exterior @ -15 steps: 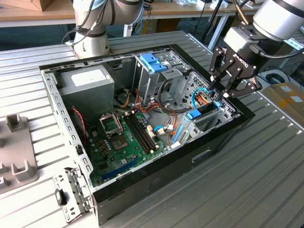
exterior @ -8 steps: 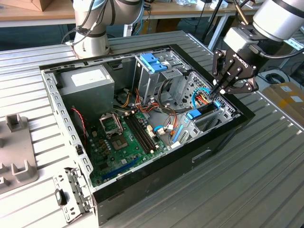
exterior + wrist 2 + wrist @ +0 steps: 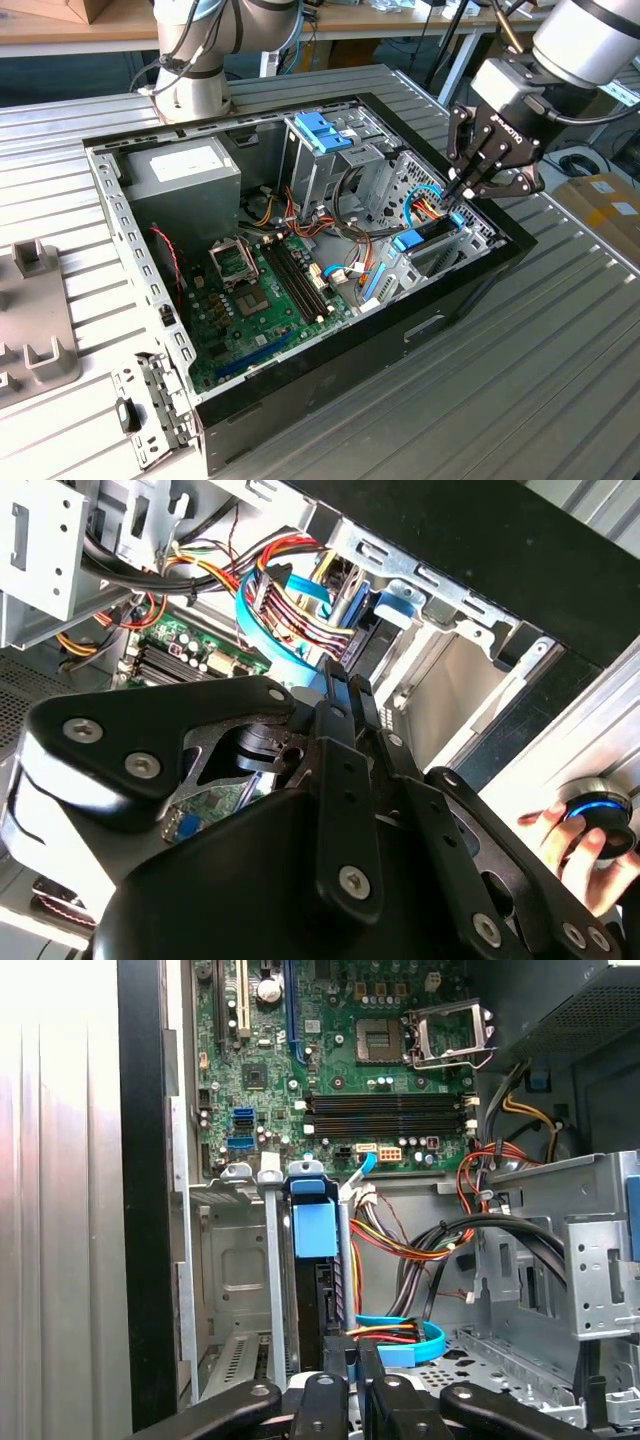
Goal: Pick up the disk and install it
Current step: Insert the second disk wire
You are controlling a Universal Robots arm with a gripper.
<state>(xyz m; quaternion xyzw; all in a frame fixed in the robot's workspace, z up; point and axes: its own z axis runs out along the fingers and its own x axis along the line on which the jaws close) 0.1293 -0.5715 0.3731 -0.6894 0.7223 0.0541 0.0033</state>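
Counter: ribbed grey metal counter (image 3: pixel 560 330) carries an open computer case (image 3: pixel 330 375) lying on its side; wooden benches and cables stand behind it.
Case: black-walled case with a green motherboard (image 3: pixel 265 290) on its floor, a grey power supply box (image 3: pixel 185 180) at the exterior view's left, and a metal drive cage (image 3: pixel 335 165) topped by a blue latch (image 3: pixel 322 132) in the middle.
Arm: silver-grey arm (image 3: pixel 590 35) reaches in from the exterior view's upper right, its wrist tilted down over the case corner on the exterior view's right; the arm's base (image 3: pixel 195 60) stands behind the case.
Gripper: black gripper (image 3: pixel 463 190) points down into the drive bay at that corner, next to a bundle of coloured wires (image 3: pixel 428 205).
Jaws: they stand close together, the fingertips (image 3: pixel 345 1385) nearly meeting over the top edge of the disk; whether they actually pinch it cannot be told.
Disk: the disk (image 3: pixel 318 1290) stands on edge in a narrow slot of the bay by the case's black wall, dark body below, light-blue frame tab (image 3: pixel 316 1228) above; in the exterior view its blue frame (image 3: pixel 412 240) shows just below the gripper.
First wrist view: looks along the slot to the motherboard (image 3: pixel 340 1070) with its open processor socket (image 3: pixel 385 1035) and memory slots (image 3: pixel 385 1110).
Second wrist view: shows the gripper's black linkage (image 3: pixel 340 810) from behind, a blue ribbon cable (image 3: pixel 265 605), and a person's hand (image 3: pixel 580 845) on a blue-ringed knob (image 3: pixel 598 815) outside the case.
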